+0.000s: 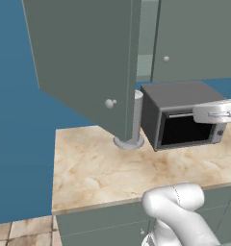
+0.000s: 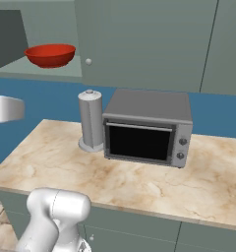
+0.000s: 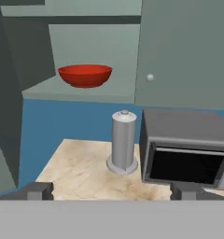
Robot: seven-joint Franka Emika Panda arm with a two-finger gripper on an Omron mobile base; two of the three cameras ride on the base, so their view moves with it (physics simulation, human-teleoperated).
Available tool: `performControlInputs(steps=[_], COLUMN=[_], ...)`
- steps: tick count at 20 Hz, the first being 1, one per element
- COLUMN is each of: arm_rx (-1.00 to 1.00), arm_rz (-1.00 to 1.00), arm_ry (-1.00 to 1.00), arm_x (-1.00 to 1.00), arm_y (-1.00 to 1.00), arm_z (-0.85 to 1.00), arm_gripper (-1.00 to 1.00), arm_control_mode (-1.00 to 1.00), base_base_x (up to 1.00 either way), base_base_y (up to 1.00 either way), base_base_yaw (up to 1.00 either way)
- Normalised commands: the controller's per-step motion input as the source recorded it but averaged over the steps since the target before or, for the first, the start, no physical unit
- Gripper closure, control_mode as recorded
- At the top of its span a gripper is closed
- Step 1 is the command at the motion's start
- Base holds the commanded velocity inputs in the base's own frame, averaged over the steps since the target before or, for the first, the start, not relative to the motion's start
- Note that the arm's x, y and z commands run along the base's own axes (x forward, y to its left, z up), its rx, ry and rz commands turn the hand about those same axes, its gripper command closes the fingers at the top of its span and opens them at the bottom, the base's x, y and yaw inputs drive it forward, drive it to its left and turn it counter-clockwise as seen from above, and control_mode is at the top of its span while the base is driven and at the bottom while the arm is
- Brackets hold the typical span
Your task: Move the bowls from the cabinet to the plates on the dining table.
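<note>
My gripper [image 3: 112, 190] hangs with its jaws spread wide and nothing between them, well short of the cabinet [image 3: 188, 51] and level with the toaster oven [image 3: 186, 151]. The cabinet's left door [image 1: 83, 57] stands swung open. Inside, on the pale green shelf [image 3: 48, 87], sits the red bowl [image 3: 85, 75], upright and alone, above and left of the toaster oven. A paper towel roll [image 3: 123, 142] stands on the marble counter [image 2: 139, 184] just left of the oven.
</note>
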Motion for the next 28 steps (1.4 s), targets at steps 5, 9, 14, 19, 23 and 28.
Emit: performControlInputs(steps=[5, 9, 14, 19, 23, 28], arm_rx=[0.02, 0.18, 0.18, 0.11, 0.04, 0.28], arm_rz=[-0.03, 0.00, -0.02, -0.12, -0.16, -0.03], arm_ry=[0.14, 0.04, 0.03, 0.00, 0.00, 0.00], arm_x=[0.31, -0.03, 0.00, 0.08, 0.17, 0.08], arm_y=[0.11, -0.63, -0.10, 0.27, 0.35, -0.13], arm_z=[0.00, 0.00, 0.00, 0.00, 0.00, 0.00], arm_gripper=[-1.00, -1.00, -1.00, -1.00, -1.00, -1.00], arm_control_mode=[-1.00, -1.00, -1.00, -1.00, -1.00, -1.00], base_base_x=[0.00, 0.00, 0.00, 0.00, 0.00, 0.00], base_base_y=[0.00, 0.00, 0.00, 0.00, 0.00, 0.00], base_base_yaw=[0.00, 0.00, 0.00, 0.00, 0.00, 0.00])
